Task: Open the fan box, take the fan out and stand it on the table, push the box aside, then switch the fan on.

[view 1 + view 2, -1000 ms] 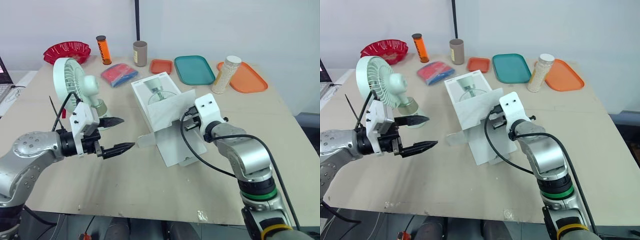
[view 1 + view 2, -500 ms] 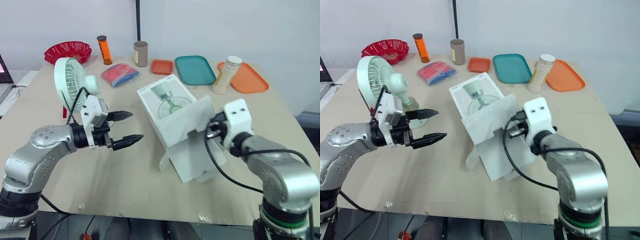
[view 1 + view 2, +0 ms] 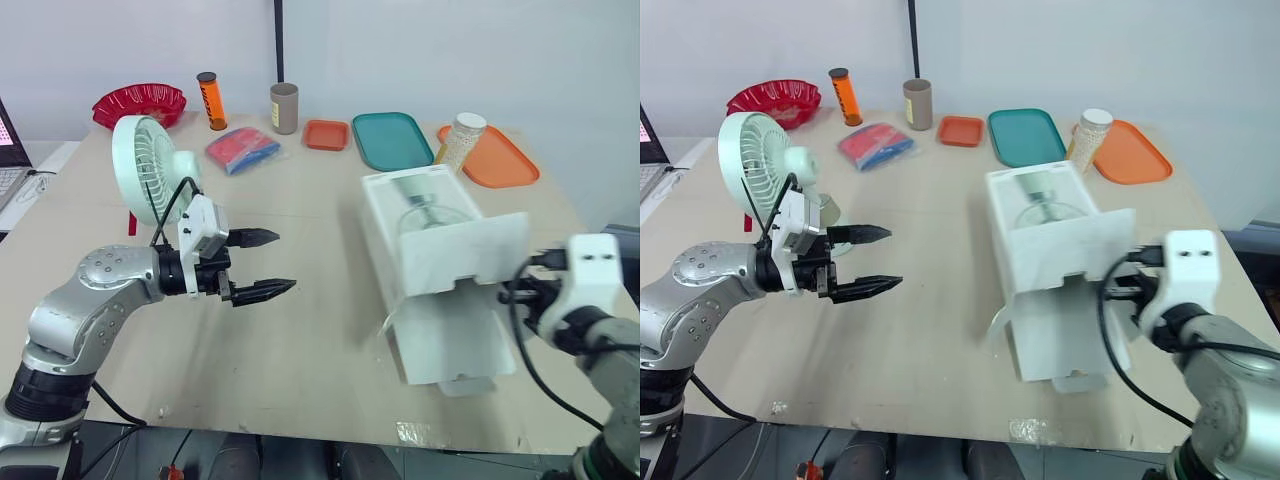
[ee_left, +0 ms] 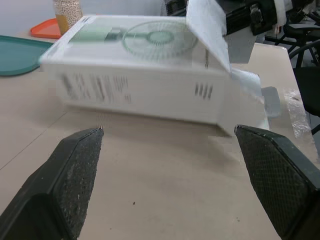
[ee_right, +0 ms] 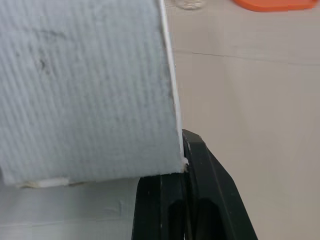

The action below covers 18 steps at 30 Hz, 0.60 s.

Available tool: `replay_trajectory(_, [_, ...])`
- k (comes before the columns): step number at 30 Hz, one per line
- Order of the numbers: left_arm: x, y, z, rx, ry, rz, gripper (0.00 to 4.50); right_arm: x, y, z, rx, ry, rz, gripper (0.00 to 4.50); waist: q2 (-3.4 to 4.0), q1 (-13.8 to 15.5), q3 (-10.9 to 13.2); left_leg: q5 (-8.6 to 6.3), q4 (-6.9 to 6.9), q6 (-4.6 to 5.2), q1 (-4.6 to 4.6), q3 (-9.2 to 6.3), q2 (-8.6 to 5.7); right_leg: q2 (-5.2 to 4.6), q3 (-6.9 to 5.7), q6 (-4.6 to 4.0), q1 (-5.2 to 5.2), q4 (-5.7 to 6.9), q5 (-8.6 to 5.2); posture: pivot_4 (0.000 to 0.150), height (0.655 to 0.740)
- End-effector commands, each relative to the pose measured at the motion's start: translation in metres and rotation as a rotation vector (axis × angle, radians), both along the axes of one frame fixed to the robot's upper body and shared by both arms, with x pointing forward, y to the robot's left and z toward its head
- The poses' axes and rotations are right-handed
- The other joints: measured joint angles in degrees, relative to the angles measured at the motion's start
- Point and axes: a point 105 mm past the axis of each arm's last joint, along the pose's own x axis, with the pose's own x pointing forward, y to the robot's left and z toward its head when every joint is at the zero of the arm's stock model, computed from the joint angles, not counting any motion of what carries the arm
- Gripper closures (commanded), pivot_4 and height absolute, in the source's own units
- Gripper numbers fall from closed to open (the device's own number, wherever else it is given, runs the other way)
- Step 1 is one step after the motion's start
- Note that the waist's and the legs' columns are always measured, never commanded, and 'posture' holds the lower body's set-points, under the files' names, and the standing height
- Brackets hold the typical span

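The white fan [image 3: 147, 171] stands upright on the table [image 3: 300, 330] at the left, out of its box. Just in front of it and to its right my left gripper [image 3: 283, 262] hangs open with nothing between its fingers. The white fan box [image 3: 432, 270] lies on the right half of the table with a flap standing up. My right gripper [image 3: 512, 294] sits at the box's right side, shut on the edge of that flap [image 5: 170, 100]. In the left wrist view the box [image 4: 140, 75] lies ahead between the open fingers [image 4: 75, 170].
Along the back edge stand a red bowl [image 3: 138, 103], an orange bottle [image 3: 209, 100], a brown cup [image 3: 283, 108], a small orange tray [image 3: 326, 134], a teal tray [image 3: 392, 140], a jar [image 3: 460, 140] and an orange tray [image 3: 500, 160]. A blue-red packet [image 3: 240, 148] lies behind the fan.
The box has slid to the right across the table, pulled by my right gripper. My left gripper stayed open and shifted slightly to the right.
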Motion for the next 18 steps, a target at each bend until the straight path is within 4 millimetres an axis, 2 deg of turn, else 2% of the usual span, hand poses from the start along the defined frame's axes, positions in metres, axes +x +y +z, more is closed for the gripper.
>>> replay_trajectory(1, [-0.001, -0.003, 0.007, -0.002, -0.040, -0.020, 0.00, -0.015, -0.015, 0.006, 0.001, -0.027, -0.040, 4.49, 0.02, -0.02, -0.01, 0.00, 0.00, 0.00, 0.01, 0.00, 0.00, 0.00, 0.00, 0.00, 0.00, 0.00, 0.00, 0.150, 0.7400])
replay_trajectory(7, [-0.005, -0.006, 0.003, 0.018, -0.042, -0.053, 0.00, -0.026, -0.030, 0.001, 0.041, 0.005, -0.048, 4.49, 0.10, -0.07, -0.05, 0.01, 0.00, 0.01, 0.11, 0.04, 0.01, 0.02, 0.05, -0.01, 0.06, 0.05, 0.00, 0.150, 0.7400])
replay_trajectory(12, [-0.011, -0.005, -0.007, 0.074, -0.074, -0.104, 0.00, -0.036, -0.077, -0.008, 0.037, 0.081, -0.083, 4.49, 0.11, 0.15, -0.06, 0.00, -0.01, 0.03, 0.10, 0.04, -0.16, -0.07, 0.11, 0.09, 0.17, -0.05, -0.05, 0.150, 0.7400])
replay_trajectory(15, [-0.010, -0.004, -0.008, 0.080, -0.083, -0.110, 0.00, -0.041, -0.096, -0.017, 0.011, 0.139, -0.064, 4.49, 0.09, 0.11, -0.09, 0.00, 0.00, 0.05, 0.16, 0.03, -0.15, -0.04, 0.16, 0.10, 0.23, -0.04, -0.06, 0.150, 0.7400])
replay_trajectory(18, [-0.012, -0.004, -0.010, 0.083, -0.085, -0.116, 0.00, -0.039, -0.121, -0.019, -0.015, 0.157, -0.098, 4.49, 0.10, -0.08, -0.09, -0.01, 0.01, 0.07, 0.30, 0.05, -0.17, -0.05, 0.19, 0.15, 0.39, -0.05, -0.09, 0.150, 0.7400])
